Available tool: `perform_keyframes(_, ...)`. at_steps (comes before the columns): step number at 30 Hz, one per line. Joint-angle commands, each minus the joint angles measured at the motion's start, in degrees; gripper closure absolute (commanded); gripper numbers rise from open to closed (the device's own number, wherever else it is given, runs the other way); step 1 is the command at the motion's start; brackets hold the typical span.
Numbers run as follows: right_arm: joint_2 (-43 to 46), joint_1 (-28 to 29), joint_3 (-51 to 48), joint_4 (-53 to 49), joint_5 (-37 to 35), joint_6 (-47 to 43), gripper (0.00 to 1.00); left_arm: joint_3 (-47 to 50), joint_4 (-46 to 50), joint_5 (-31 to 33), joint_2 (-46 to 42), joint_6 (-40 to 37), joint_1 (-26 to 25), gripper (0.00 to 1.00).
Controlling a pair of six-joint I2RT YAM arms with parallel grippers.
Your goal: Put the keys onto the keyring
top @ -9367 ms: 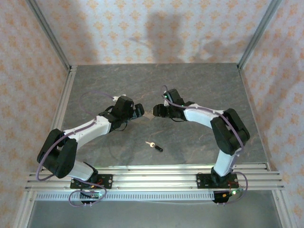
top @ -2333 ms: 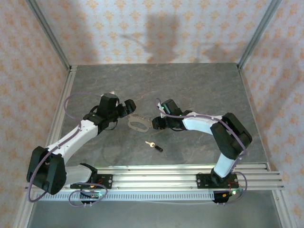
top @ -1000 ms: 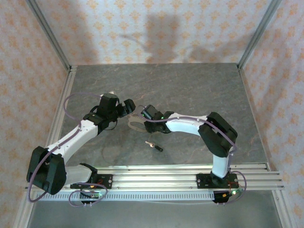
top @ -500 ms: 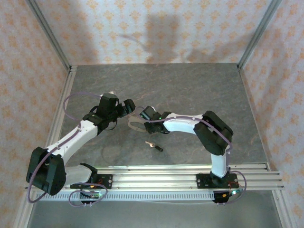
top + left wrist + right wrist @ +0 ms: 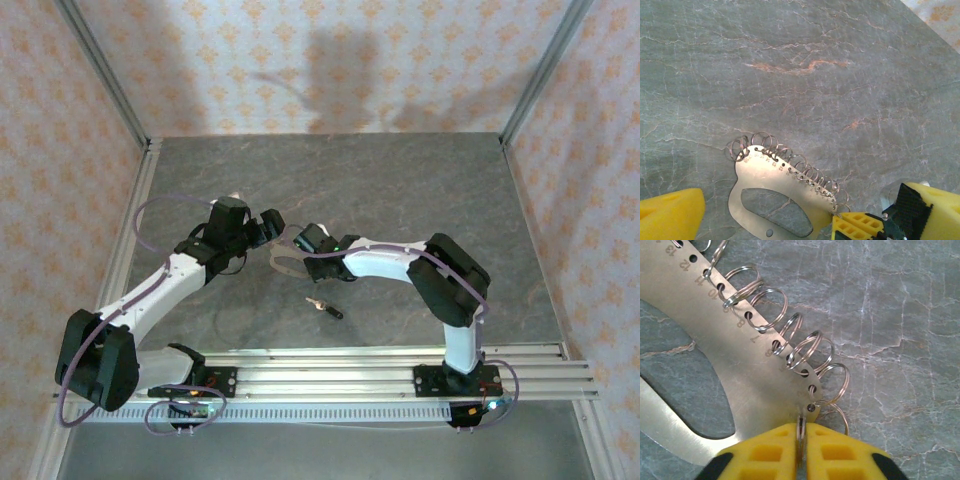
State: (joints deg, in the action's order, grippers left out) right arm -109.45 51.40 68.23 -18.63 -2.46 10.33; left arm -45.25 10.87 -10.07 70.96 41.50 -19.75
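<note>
From where I stand, the right gripper [image 5: 801, 442] is clenched on the end ring [image 5: 801, 426] at the tip of the keyring [image 5: 740, 365]. The keyring is a flat metal plate with numbered holes along one curved edge, each hole carrying a small wire ring. It lies flat on the table [image 5: 420, 190], just left of centre in the overhead view. The left gripper [image 5: 268, 222] is spread wide, with one yellow finger [image 5: 670, 215] in the lower left corner of its own view. It hangs above the plate and holds nothing.

The key [image 5: 325, 307] lies by itself toward the bottom of the overhead view, well apart from both grippers.

The risks are plain enough. Nothing pins the plate, so any pull on that thin ring would likely drag the whole piece across the table rather than open the ring. The pinch is on a sliver of wire, and a small twist could let it slip out from between the pads. The key is tiny and lies flat, so a slightly misplaced pinch might skate it away.

I count one key, one plate and two grippers. There look to be a dozen or more rings, but they overlap too much for a sure count.
</note>
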Motion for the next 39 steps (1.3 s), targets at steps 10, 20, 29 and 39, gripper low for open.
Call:
perform_keyframes(10,1.0,0.3,1.1,-2.6,-2.1,-0.6,0.85,0.6,-1.1,1.1,-1.7,-1.4,0.1,0.0)
perform_keyframes(20,0.8,0.4,1.6,-2.6,-3.2,-0.8,0.85,0.8,-1.4,1.0,-1.8,-1.5,0.1,0.0)
perform_keyframes(29,2.7,0.2,1.9,-2.6,-4.3,-1.8,1.0,0.7,-1.3,1.0,-1.7,-1.5,0.1,0.0)
perform_keyframes(39,20.0,-8.7,-1.2,2.2,18.5,-5.3,1.0,0.1,-0.5,1.6,-3.3,-1.0,0.1,0.0)
